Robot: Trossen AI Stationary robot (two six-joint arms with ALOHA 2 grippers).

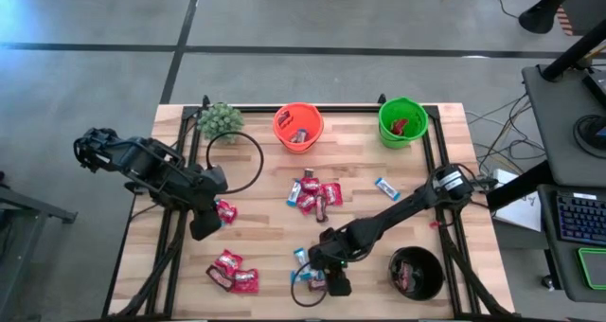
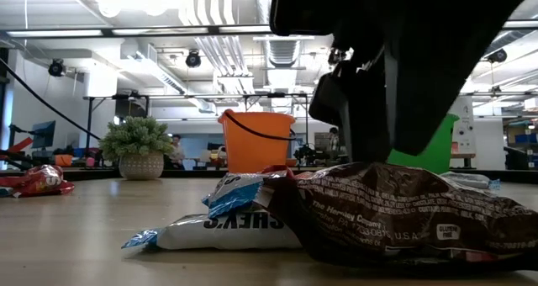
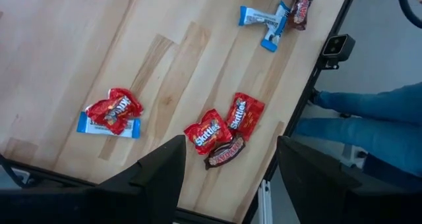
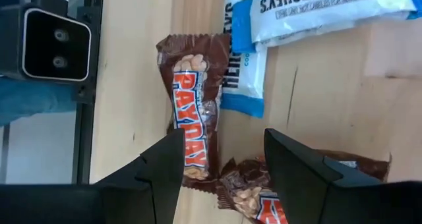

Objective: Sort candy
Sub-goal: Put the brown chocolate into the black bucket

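Observation:
Candy lies scattered on the wooden table [image 1: 265, 246]. My right gripper [image 4: 221, 184] stands open, pointing down over a small heap at the near edge. A brown bar [image 4: 191, 118] shows between its fingers, a second brown bar [image 4: 264, 197] just below, and blue-and-white bars [image 4: 310, 10] beside them. In the low view this gripper [image 2: 395, 84] hangs close over the brown wrapper [image 2: 395, 214]. My left gripper [image 3: 231, 184] is open, high above red packets [image 3: 208, 132] and a brown bar [image 3: 224, 155] at the near left [image 1: 232, 270].
An orange bucket [image 1: 298, 126] and a green bucket [image 1: 402, 121] stand at the far edge, and a black bucket [image 1: 417, 273] at the near right. A small plant [image 1: 220, 119] is at the far left. More candy [image 1: 312, 194] lies mid-table. A person's legs [image 3: 369, 125] show beyond the table edge.

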